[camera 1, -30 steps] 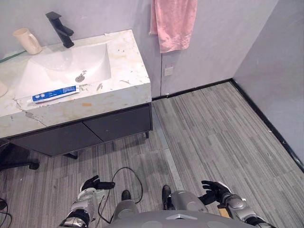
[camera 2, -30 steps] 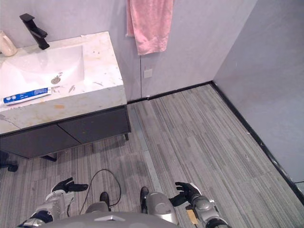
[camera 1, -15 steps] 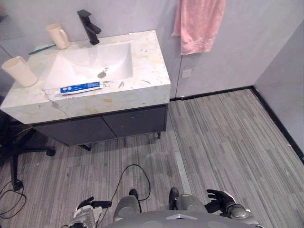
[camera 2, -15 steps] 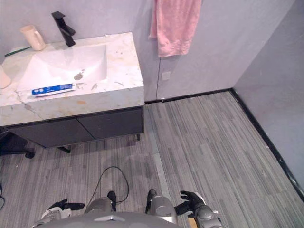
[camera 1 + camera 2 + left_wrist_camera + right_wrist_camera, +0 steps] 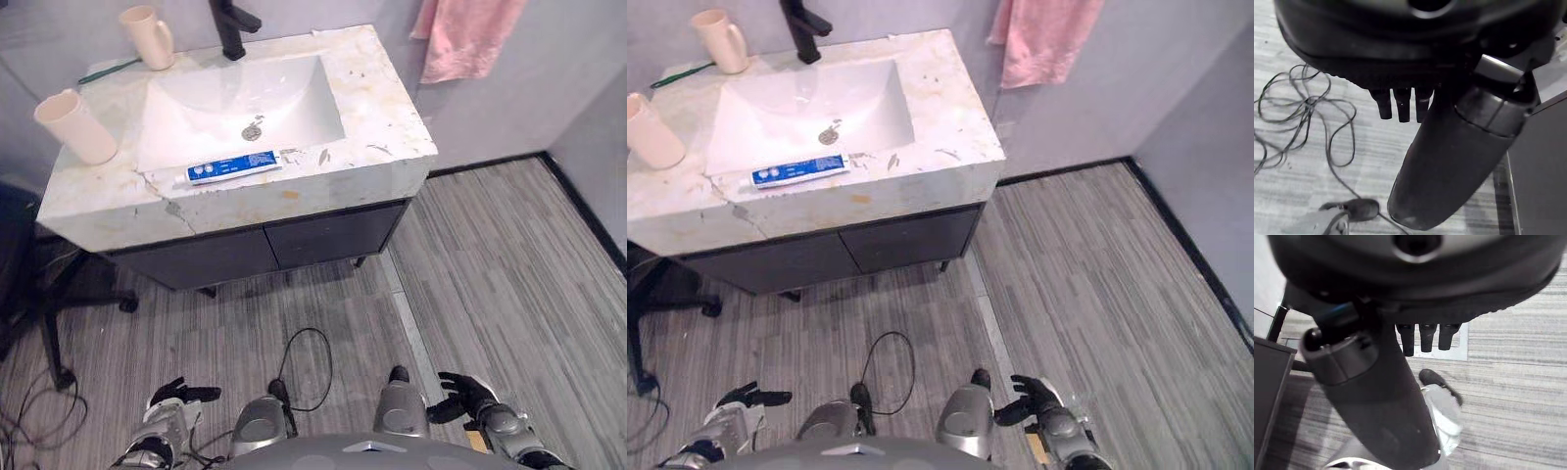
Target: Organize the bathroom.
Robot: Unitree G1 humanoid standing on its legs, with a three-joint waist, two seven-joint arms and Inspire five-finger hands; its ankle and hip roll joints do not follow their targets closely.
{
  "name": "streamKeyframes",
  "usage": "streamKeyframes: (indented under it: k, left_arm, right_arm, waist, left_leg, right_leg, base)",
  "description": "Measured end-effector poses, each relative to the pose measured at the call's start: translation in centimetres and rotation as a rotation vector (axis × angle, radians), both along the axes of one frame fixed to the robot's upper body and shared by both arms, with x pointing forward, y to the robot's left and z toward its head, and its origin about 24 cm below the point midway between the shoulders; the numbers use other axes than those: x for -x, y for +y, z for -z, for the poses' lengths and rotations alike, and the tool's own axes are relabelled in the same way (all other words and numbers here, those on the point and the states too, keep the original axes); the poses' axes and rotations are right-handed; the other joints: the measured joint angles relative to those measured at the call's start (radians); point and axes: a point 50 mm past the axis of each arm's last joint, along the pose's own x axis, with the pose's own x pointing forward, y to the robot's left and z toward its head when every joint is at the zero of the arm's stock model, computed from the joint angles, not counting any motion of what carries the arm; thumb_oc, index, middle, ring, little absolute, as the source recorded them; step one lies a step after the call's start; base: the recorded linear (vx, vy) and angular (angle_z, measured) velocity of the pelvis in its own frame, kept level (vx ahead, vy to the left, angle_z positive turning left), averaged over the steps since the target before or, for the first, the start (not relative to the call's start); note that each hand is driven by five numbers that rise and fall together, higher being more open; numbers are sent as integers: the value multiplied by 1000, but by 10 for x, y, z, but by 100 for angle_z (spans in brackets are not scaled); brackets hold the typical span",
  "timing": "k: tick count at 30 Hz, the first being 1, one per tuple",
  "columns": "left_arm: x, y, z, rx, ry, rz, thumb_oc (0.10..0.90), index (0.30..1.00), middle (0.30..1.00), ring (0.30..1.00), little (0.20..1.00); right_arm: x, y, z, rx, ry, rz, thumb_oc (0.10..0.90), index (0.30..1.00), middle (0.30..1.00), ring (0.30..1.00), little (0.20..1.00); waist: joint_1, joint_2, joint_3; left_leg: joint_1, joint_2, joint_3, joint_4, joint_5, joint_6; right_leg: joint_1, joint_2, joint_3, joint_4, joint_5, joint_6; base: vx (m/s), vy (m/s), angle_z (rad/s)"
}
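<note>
A marble vanity top (image 5: 387,127) holds a white basin (image 5: 240,98) with a black faucet (image 5: 233,20) behind it. A blue and white toothpaste tube (image 5: 233,167) lies on the front rim. One cream cup (image 5: 76,127) stands at the left end and another (image 5: 149,37) at the back, beside a green toothbrush (image 5: 108,70). A pink towel (image 5: 470,34) hangs on the wall to the right. My left hand (image 5: 171,399) and right hand (image 5: 468,395) hang low over the floor, far from the vanity, both open and empty.
Dark cabinet doors (image 5: 265,245) sit under the counter. A black chair (image 5: 29,284) stands on the floor at the vanity's left. Grey striped flooring (image 5: 509,264) stretches to the right as far as a black skirting along the wall.
The camera has swung left, so the vanity now sits in the middle of the view with its left end and the chair showing. Both hands stay low and open.
</note>
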Motion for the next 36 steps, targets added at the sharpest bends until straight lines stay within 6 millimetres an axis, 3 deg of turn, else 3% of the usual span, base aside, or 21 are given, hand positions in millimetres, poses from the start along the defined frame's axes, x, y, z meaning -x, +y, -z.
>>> streamKeyframes:
  k: [1,2,3,4,8,10,13,15,18,20,22,24,25,26,28,29,30,33,36]
  left_arm:
    - [4,3,0,-13,6,-20,800,900,900,900,900]
    - [8,9,-2,-31,11,-32,800,900,900,900,900]
    - [0,14,-6,-49,-3,-23,800,900,900,900,900]
    - [-5,18,-9,-57,-11,-20,800,900,900,900,900]
    - [-26,14,-14,-42,-88,-4,800,900,900,900,900]
    - [-25,11,-13,-33,-87,-11,800,900,900,900,900]
    - [-13,8,-8,4,-99,-148,800,900,900,900,900]
    - [-6,21,-13,-22,-153,-343,800,900,900,900,900]
    - [-15,39,-28,-108,-263,-508,800,900,900,900,900]
    - [-33,51,-52,-213,-390,-574,800,900,900,900,900]
    - [-55,67,-88,-336,-562,-620,800,900,900,900,900]
    - [-81,82,-153,-478,-818,-713,800,900,900,900,900]
    - [-86,86,-173,-542,-890,-709,800,900,900,900,900]
    - [-91,93,-208,-665,-990,-696,800,900,900,900,900]
    - [-93,98,-252,-818,-1116,-682,800,900,900,900,900]
    - [-90,100,-293,-971,-1243,-651,800,900,900,900,900]
    - [-87,100,-313,-1052,-1310,-625,800,900,900,900,900]
    - [-82,91,-359,-1136,-1490,-551,800,900,900,900,900]
    - [-83,69,-400,-1151,-1693,-330,800,900,900,900,900]
  right_arm:
    - [6,-1,1,-8,11,3,800,900,900,900,900]
    - [11,2,2,-24,14,-1,800,900,900,900,900]
    - [16,6,4,-45,18,-6,800,900,900,900,900]
    - [23,7,6,-54,33,-2,800,900,900,900,900]
    - [39,15,15,-84,86,19,800,900,900,900,900]
    - [38,21,16,-105,75,24,800,900,900,900,900]
    - [40,18,16,-83,79,14,800,900,900,900,900]
    - [36,16,15,-80,60,21,800,900,900,900,900]
    - [32,18,14,-94,34,33,800,900,900,900,900]
    - [28,19,13,-104,17,40,800,900,900,900,900]
    - [25,22,12,-111,4,36,800,900,900,900,900]
    - [27,32,14,-132,-1,37,800,900,900,900,900]
    - [27,35,15,-141,-3,35,800,900,900,900,900]
    - [26,40,16,-154,-5,33,800,900,900,900,900]
    - [27,44,17,-163,-4,29,800,900,900,900,900]
    - [27,43,17,-162,-2,32,800,900,900,900,900]
    - [28,43,17,-162,0,35,800,900,900,900,900]
    - [30,42,18,-163,11,46,800,900,900,900,900]
    - [29,42,19,-159,28,45,800,900,900,900,900]
  waist:
    - [-1,19,-4]
    - [-17,19,-14]
    - [-40,16,-14]
    - [-58,4,-14]
    - [-70,-26,-20]
    - [-70,-15,-33]
    - [-66,19,-70]
    - [-54,16,-76]
    - [-42,5,-98]
    - [-35,-10,-106]
    - [-24,-27,-116]
    - [-11,-48,-128]
    - [-11,-59,-132]
    - [-12,-67,-133]
    - [-13,-76,-133]
    - [-12,-78,-133]
    - [-11,-78,-133]
    - [1,-73,-129]
    - [19,-72,-129]
  left_leg:
    - [2,1,4,-19,6,0]
    - [-2,4,-14,-40,16,1]
    - [-18,-3,-48,-57,28,9]
    - [-32,-27,-89,-76,43,26]
    - [-14,-119,-152,-128,72,35]
    - [4,-122,-177,-130,73,31]
    - [20,-106,-205,-143,71,29]
    - [35,-92,-204,-142,71,29]
    - [36,-82,-204,-145,67,24]
    - [38,-81,-206,-155,71,21]
    - [38,-81,-213,-165,75,17]
    - [35,-82,-220,-189,83,7]
    - [36,-83,-223,-193,86,5]
    - [36,-83,-224,-195,93,3]
    - [37,-84,-224,-195,92,3]
    - [38,-85,-224,-195,92,2]
    - [41,-86,-224,-196,92,2]
    - [69,-87,-225,-204,91,1]
    - [75,-90,-225,-207,92,1]
  right_leg:
    - [-7,59,3,6,-62,39]
    - [-17,127,52,7,-126,55]
    - [-23,191,120,-5,-180,59]
    - [-33,223,128,-18,-200,60]
    - [-33,226,187,-99,-183,27]
    - [17,230,172,-169,-107,11]
    - [87,253,139,-256,-73,-9]
    - [129,272,134,-316,-48,-26]
    - [140,284,131,-339,-44,-29]
    - [142,286,126,-341,-44,-29]
    - [142,286,125,-340,-46,-24]
    - [131,283,116,-335,-46,-23]
    - [131,283,113,-335,-46,-23]
    - [131,282,111,-335,-45,-22]
    - [133,280,109,-336,-43,-22]
    - [135,279,107,-337,-38,-21]
    - [138,278,106,-338,-38,-20]
    - [162,279,104,-341,-40,-20]
    - [167,276,103,-341,-40,-20]
  base:
    - [141,-129,-83]
    - [132,-113,5]
    - [109,-98,69]
    - [104,-101,97]
    - [144,-75,83]
    - [111,-1,37]
    - [114,12,24]
    - [89,11,0]
    - [61,14,-2]
    - [32,6,8]
    - [25,-15,8]
    - [23,-33,9]
    - [34,-43,11]
    - [36,-47,5]
    - [31,-52,2]
    - [34,-50,4]
    - [35,-42,3]
    - [5,-10,1]
    - [-4,3,3]
